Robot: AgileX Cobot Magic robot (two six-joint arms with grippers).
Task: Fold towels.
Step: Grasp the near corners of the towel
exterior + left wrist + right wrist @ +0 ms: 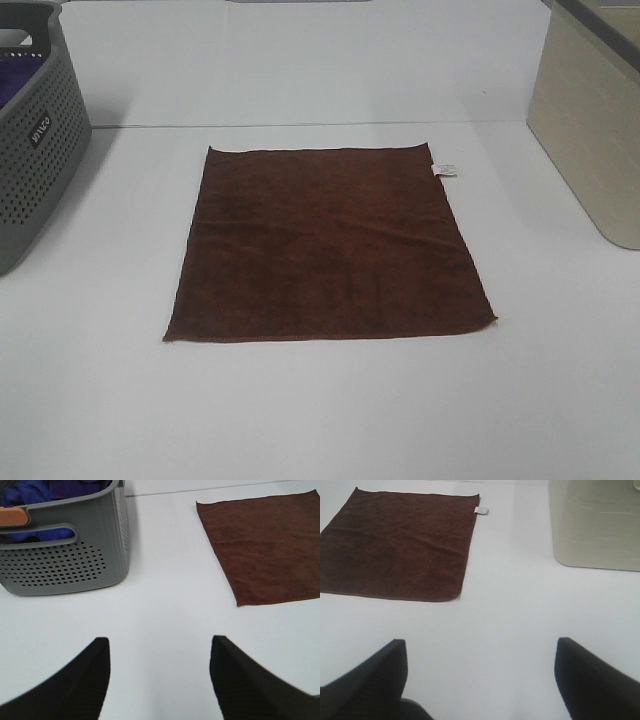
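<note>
Towel (330, 245) is dead centre of the overhead frame, spread flat and fully open on the white table (320, 420). All four edges are visible, with only faint creases across the middle. Nothing folded yet, so I read this as the start.

Left gripper (159, 638): jaws part open, nothing between them, hanging over bare table well short of the towel's near left corner. Right gripper (480, 640): wide and empty, well short of the near right corner. Neither arm shows in the overhead view.

Handling, my guess:
- Terry cloth looks light, limp and not fragile. It won't hold shape, so a lifted edge will sag between the grip points.
- The pile should give decent grip. The table looks smooth, so the cloth may slide if dragged rather than lifted.
- I'd take it at the two near corners, one per arm, pinching low at the hem, and carry both up and over toward the far edge together. Uneven lift will skew the fold.

Labels:
- Small white tag (445, 169) sticks out at the towel's upper right corner. The print on it is too small to read.
- Grey perforated basket (35, 150) at the left edge carries a small white logo that I can't read reliably. There's purple cloth (30, 492) inside, not mine to touch.
- Beige bin (590, 130) at upper right, no writing visible.
</note>
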